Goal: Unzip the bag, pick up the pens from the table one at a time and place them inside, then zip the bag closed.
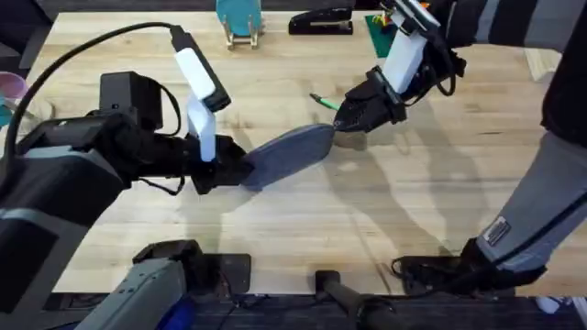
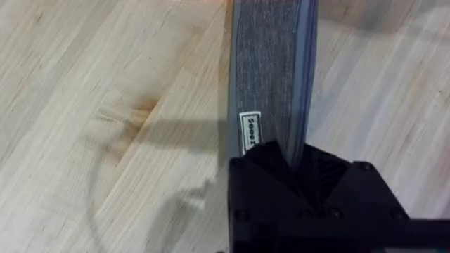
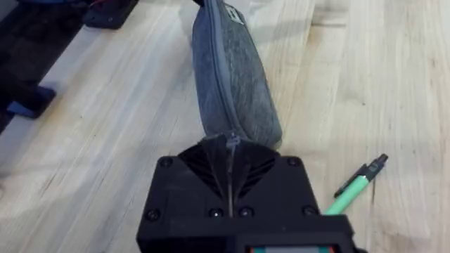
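The pencil pouch (image 1: 289,153) lies near the middle of the table (image 1: 385,229), running slantwise from the near left to the far right. The left gripper (image 1: 231,171) is at its near-left end, the right gripper (image 1: 351,117) at its far-right end. A pen (image 1: 322,100) lies on the table just behind the pouch's far end, beside the right gripper. A stapler (image 1: 321,22) sits at the table's far edge.

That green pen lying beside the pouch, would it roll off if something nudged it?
Probably a little. The green pen looks slim and round, so a sideways nudge could roll it on the smooth table. Its black clip may stop it soon. It seems light and stiff.
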Available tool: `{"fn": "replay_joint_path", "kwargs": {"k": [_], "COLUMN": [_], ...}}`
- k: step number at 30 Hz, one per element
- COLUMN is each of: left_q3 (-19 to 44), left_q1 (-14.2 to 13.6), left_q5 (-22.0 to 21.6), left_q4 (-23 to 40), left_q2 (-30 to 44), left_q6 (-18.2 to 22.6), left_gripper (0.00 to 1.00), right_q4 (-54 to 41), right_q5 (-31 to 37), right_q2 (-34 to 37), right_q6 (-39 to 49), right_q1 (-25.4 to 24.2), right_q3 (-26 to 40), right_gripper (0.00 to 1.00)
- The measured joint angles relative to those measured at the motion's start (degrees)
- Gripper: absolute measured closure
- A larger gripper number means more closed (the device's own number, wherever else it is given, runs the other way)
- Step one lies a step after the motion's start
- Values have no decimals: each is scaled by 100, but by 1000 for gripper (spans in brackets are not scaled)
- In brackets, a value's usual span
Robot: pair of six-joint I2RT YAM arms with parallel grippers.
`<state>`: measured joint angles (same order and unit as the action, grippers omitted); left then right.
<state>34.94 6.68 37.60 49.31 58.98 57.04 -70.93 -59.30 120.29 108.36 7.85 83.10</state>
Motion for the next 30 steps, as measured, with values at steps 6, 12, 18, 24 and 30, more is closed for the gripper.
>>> {"fn": "replay_joint_path", "kwargs": {"k": [6, 12, 18, 24, 30], "left_q3": [-1, 0, 0, 0, 0], "left_q1": [0, 0, 0, 0, 0], "left_q5": [-15, -31, -33, -37, -55], "left_q4": [4, 10, 10, 8, 6], "left_q2": [0, -2, 0, 0, 0], "left_q6": [0, 0, 0, 0, -2], "left_gripper": [961, 961, 961, 961, 961], "right_q4": [-30, -230, -390, -396, -431], "right_q5": [22, 110, 147, 141, 143], "right_q2": [1, 2, 0, 2, 0], "right_q6": [0, 2, 2, 2, 2], "right_q1": [134, 238, 297, 417, 560], "right_q3": [177, 394, 562, 703, 895], "right_gripper": [971, 971, 971, 971, 971]}}
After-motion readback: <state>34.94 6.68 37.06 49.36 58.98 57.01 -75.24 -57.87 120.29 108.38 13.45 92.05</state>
